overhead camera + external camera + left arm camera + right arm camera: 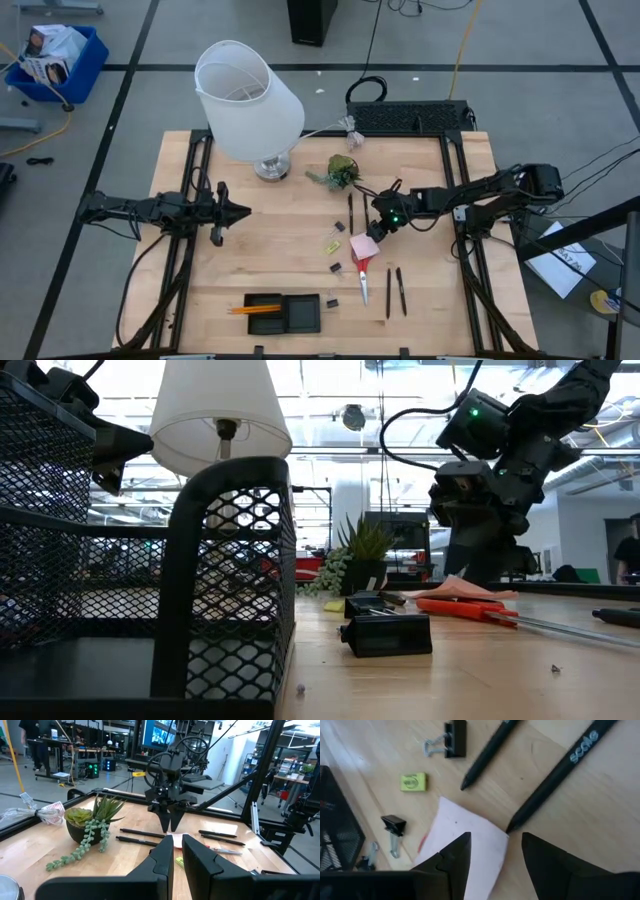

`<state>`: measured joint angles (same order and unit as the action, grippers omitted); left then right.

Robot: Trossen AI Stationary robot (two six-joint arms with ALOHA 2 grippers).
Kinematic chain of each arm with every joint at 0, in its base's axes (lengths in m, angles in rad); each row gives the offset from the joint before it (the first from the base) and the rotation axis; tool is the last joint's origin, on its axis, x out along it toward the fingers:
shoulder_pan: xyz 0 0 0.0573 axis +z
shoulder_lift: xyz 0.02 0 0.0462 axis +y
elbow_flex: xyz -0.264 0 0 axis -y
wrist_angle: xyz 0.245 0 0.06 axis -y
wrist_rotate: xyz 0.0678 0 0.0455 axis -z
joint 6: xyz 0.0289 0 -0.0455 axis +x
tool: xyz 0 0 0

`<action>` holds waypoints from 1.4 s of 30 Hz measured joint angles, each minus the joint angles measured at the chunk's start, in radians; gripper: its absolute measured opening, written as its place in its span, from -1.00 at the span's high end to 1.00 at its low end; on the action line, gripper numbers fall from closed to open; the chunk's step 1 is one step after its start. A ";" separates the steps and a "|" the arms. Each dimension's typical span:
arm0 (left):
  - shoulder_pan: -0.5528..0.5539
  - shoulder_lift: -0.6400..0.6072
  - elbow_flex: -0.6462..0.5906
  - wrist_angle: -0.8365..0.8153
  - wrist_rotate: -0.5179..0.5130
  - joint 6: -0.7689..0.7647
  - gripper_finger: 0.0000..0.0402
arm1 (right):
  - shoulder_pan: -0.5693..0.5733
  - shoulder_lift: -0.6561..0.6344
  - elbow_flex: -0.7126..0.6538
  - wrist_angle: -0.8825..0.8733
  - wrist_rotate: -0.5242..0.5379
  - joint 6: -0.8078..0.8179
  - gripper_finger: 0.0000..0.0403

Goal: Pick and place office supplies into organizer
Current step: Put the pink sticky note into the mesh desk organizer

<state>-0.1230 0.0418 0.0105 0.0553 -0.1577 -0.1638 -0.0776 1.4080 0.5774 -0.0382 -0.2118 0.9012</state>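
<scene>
Organizer (297,313) held only orange pencils (250,309) | sticky-note pad (363,247), scissors (364,280), pens, clips lay outside | right gripper (382,224) hovered, jaws apart, empty | left gripper (243,211) closed, idle.

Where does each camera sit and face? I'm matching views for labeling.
High: overhead, straight down; both arms, organizer.
Low: table height, behind organizer mesh; right arm above.
Left wrist: level across table; own shut fingers, right gripper beyond.
Right wrist: downward; own open fingers over sticky-note pad.
High and right wrist views share the pad.
</scene>
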 joint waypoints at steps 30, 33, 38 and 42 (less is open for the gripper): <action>0.000 0.000 0.000 0.000 0.000 0.000 0.79 | 0.001 0.051 0.001 0.156 -0.054 0.010 0.97; 0.000 0.000 0.000 0.000 0.000 0.000 0.79 | 0.001 0.051 0.001 0.164 -0.055 0.020 0.99; 0.000 0.000 0.000 0.000 0.000 0.000 0.79 | 0.001 0.051 0.001 0.250 -0.079 0.063 0.99; 0.000 0.000 0.000 0.000 0.000 0.000 0.79 | 0.020 0.051 0.001 0.380 -0.077 0.109 0.99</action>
<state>-0.1230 0.0422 0.0105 0.0555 -0.1581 -0.1638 -0.0578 1.4593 0.5779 0.3419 -0.2888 1.0104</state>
